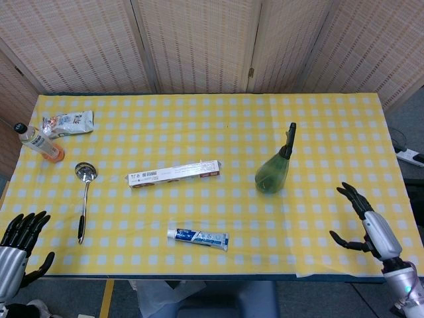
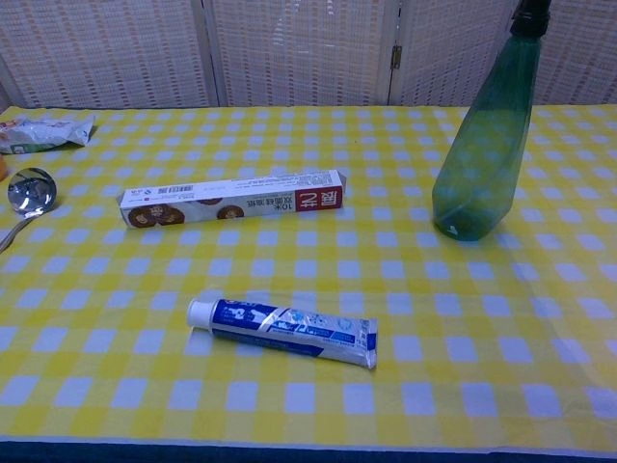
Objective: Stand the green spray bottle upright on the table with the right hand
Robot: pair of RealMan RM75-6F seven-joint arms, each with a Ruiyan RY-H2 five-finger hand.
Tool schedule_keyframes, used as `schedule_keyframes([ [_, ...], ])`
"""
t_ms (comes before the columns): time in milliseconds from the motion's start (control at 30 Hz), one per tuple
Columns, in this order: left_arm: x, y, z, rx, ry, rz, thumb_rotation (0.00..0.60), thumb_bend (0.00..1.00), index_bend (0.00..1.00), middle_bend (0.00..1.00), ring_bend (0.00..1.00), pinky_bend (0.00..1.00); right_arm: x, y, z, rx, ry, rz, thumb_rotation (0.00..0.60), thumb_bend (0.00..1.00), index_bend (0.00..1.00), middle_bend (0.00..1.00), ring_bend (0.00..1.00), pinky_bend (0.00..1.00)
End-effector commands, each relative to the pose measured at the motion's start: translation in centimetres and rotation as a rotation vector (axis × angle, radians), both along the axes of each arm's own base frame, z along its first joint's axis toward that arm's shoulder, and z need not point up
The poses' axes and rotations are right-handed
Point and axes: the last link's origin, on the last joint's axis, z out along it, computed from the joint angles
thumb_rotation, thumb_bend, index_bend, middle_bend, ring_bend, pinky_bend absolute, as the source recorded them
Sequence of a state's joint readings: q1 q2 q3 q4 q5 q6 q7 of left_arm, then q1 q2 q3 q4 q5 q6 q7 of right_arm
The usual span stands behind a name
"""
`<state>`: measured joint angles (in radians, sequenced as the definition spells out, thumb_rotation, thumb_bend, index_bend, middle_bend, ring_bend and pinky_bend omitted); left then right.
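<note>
Upright, translucent green spray bottle (image 1: pixel 273 171) on checked cloth, right hand (image 1: pixel 368 225) fingers spread apart

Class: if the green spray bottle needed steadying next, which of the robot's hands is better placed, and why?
Right. The right hand is open near the table's right edge, closer to the standing green spray bottle; the left hand sits at the near left corner.

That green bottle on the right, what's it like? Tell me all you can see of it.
The spray bottle is see-through green, plastic by the look, with a wide round base that narrows to a slim neck and a black spray head on top. It stands upright on its base on the yellow checked tablecloth, right of the long box. Nothing but the cloth touches it: the right hand is open near the table's front edge, well clear of it.
</note>
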<state>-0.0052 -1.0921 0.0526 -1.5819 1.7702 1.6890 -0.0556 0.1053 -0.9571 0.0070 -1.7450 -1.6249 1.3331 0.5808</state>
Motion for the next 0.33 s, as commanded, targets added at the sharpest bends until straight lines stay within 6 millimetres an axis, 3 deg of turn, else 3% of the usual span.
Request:
schedule_keyframes([
  [33,0.2,0.1,-0.6,-0.004,0.028,0.003,0.600,0.45,0.01,0.12,0.08,0.00,-3.3,5.9,1.3,0.100,0.323,-0.016,0.600,0.33,0.04,0.00,0.00,0.00],
  [167,0.5,0.0,-1.1,-0.001,0.055,0.002,0.600,0.45,0.04,0.12,0.08,0.00,-3.8,8.2,0.8,-0.074,0.595,-0.037,0.600,0.33,0.00,0.00,0.00,0.00],
  [333,0.7,-0.2,-1.6,-0.011,0.071,0.004,0.600,0.45,0.04,0.12,0.08,0.00,-3.1,8.6,0.8,-0.148,0.592,-0.017,0.600,0.33,0.00,0.00,0.00,0.00],
])
